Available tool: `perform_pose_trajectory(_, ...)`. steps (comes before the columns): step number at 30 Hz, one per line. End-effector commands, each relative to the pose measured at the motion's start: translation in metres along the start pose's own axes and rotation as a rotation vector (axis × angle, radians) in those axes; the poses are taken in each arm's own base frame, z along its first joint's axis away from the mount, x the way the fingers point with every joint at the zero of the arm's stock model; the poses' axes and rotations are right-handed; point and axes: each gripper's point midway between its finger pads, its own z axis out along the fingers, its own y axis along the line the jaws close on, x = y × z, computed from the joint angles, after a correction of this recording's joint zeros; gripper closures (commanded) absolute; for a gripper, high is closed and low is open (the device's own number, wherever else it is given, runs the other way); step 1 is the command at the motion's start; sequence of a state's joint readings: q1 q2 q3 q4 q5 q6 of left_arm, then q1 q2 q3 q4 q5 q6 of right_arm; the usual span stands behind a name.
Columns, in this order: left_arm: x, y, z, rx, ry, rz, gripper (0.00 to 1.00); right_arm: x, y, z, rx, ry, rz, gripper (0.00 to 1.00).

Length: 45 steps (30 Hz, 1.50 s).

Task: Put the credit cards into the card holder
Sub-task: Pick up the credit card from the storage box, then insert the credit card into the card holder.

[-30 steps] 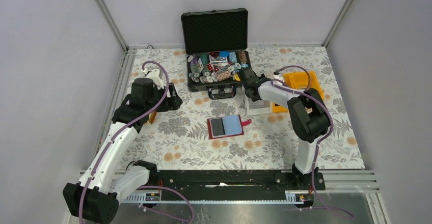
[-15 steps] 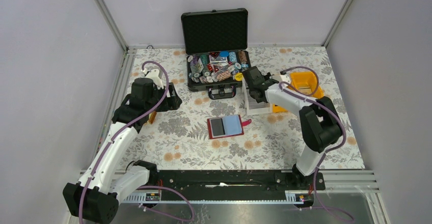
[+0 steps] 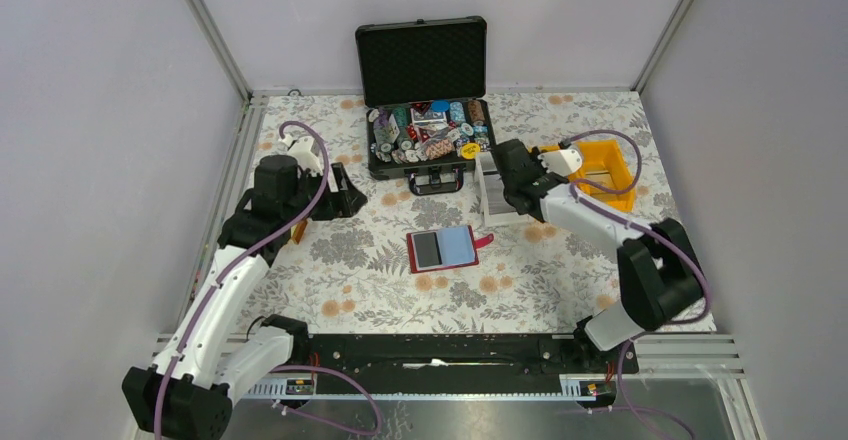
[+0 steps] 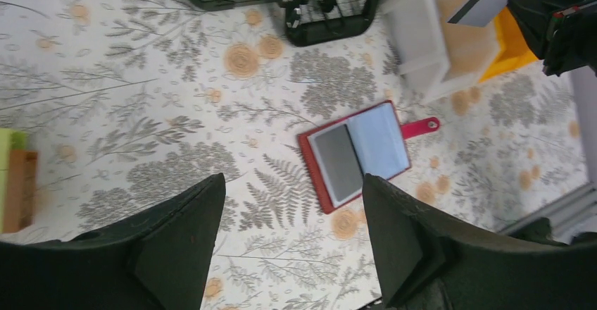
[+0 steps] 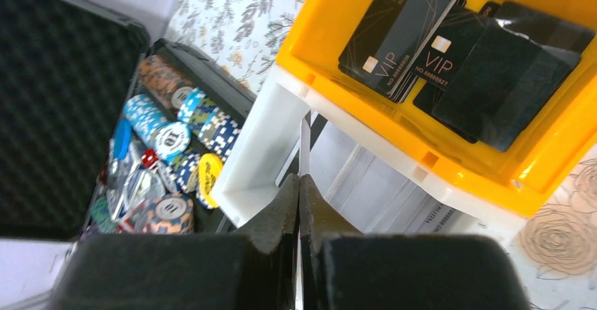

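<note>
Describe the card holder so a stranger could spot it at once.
Find the open black case of poker chips at the far edge of the floral cloth. Just on the near side of its handle lies the card holder. It alone is flat and dark red, opened like a book, with a small tab at one side.

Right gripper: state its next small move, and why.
Likely swing the right gripper, shut on a thin grey plastic card over the white plastic tray, toward the dark red leather-like card holder, which lies open, apart from the card.
</note>
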<state>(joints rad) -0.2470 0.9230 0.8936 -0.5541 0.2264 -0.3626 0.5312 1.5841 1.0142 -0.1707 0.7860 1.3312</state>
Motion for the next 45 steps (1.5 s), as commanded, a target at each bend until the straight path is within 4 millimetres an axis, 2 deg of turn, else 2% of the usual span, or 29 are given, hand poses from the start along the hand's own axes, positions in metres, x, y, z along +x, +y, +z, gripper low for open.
perform_pose_trajectory(1, -0.009, -0.035, -0.006, 0.181, -0.055, -0.058, 0.26, -0.033, 0.020, -0.034, -0.146, -0.027, -0.070, 1.00)
perform_pose_trajectory(4, -0.004, -0.044, -0.009, 0.232, -0.057, -0.095, 0.25, -0.048, 0.020, -0.054, -0.213, -0.021, -0.116, 1.00)
perform_pose_trajectory(10, 0.004, -0.071, -0.013, 0.385, -0.044, -0.170, 0.25, -0.050, 0.039, -0.102, -0.491, 0.087, -0.232, 1.00)
perform_pose_trajectory(21, 0.018, -0.140, -0.023, 0.696, -0.046, -0.255, 0.25, 0.001, 0.069, -0.210, -1.083, 0.410, -0.371, 1.00)
perform_pose_trajectory(28, 0.018, -0.153, -0.025, 0.762, -0.065, -0.261, 0.24, 0.010, 0.078, -0.270, -1.336, 0.532, -0.353, 1.00)
perform_pose_trajectory(34, 0.009, -0.159, -0.031, 0.813, -0.107, -0.277, 0.24, 0.002, 0.087, -0.303, -1.459, 0.574, -0.327, 1.00)
perform_pose_trajectory(39, 0.007, -0.174, -0.038, 0.907, -0.100, -0.303, 0.24, -0.002, 0.090, -0.316, -1.501, 0.589, -0.301, 1.00)
perform_pose_trajectory(45, 0.012, -0.184, -0.034, 0.937, -0.067, -0.309, 0.29, -0.003, 0.092, -0.323, -1.525, 0.608, -0.266, 1.00)
